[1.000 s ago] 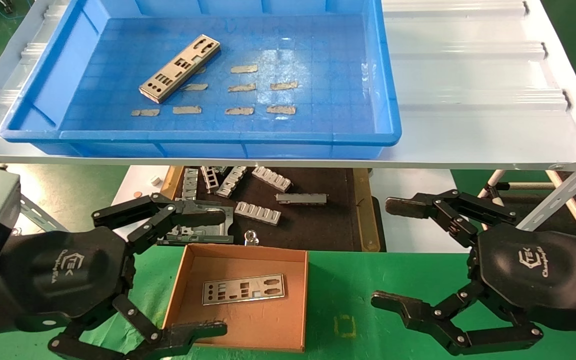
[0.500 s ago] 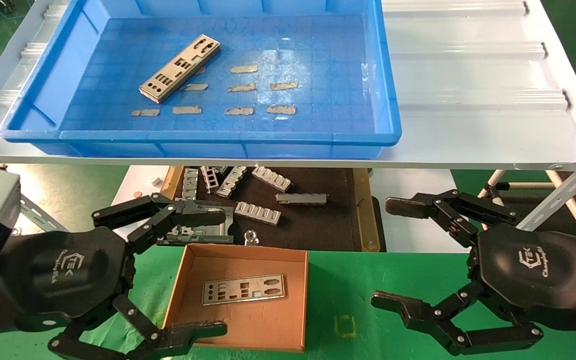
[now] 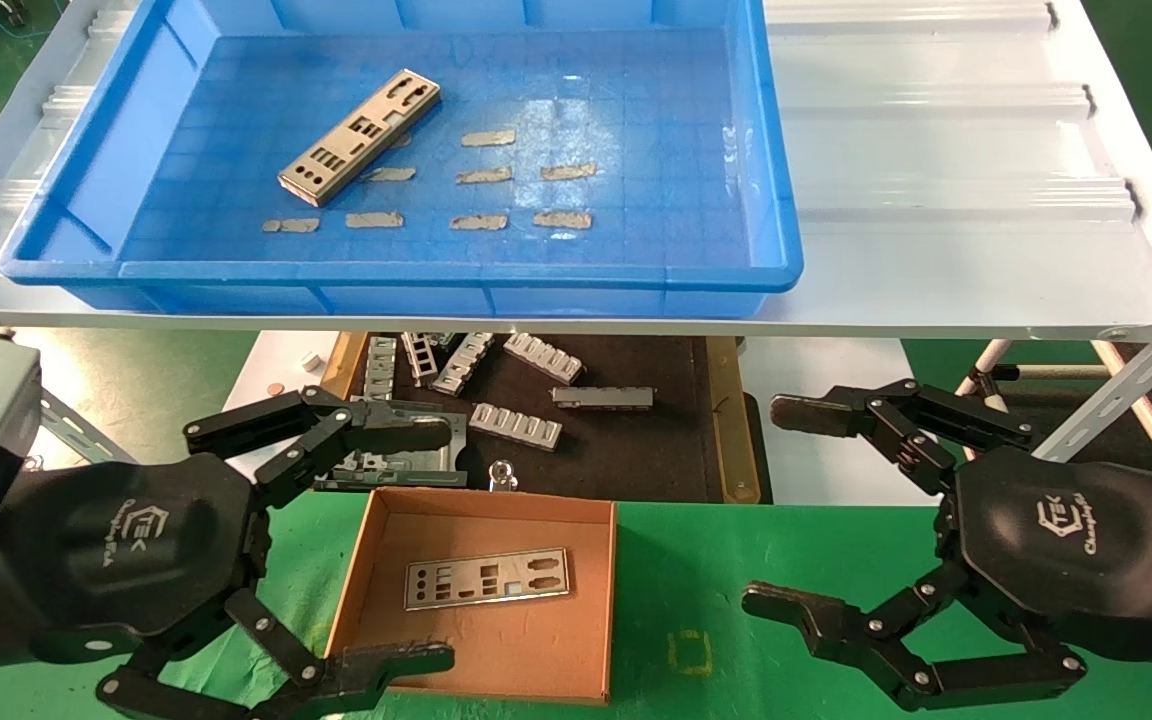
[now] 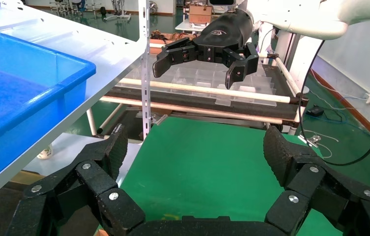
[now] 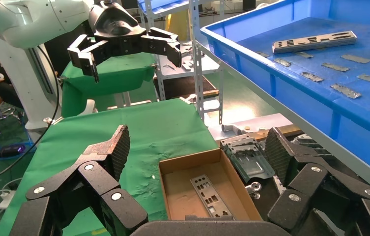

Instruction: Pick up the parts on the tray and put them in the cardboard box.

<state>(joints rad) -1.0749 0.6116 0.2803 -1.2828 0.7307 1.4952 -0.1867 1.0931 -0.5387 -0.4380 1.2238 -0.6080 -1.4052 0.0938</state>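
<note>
One part point(image 3: 359, 136) lies flat on the floor of the tray point(image 3: 776, 180), toward its left side, angled, among small ragged grey patches point(image 3: 484, 176). A second part point(image 3: 488, 578) already rests flat inside the cardboard box point(image 3: 356, 585), which sits on the green surface point(image 3: 696, 560) below and in front of the shelf point(image 3: 936, 150) that carries the tray. Left pincer point(image 3: 366, 545) hovers low beside the box's left wall, jaws spread wide, empty. Right pincer point(image 3: 816, 505) hangs well right of the box, also spread wide and empty — neither is near the tray. Judged stage: one plate boxed, one left to fetch. Risks from here: the plate is thin and lies flush on the grid floor, so fingertips may skid over it or push it along rather than lift it; a tip could land on a grey patch instead. The tray's raised rim and the shelf edge stand between the arms and the plate — a low approach would likely strike them. Ribbed brackets point(image 3: 516, 425) on the dark mat point(image 3: 636, 450) behind the box are not targets.
</note>
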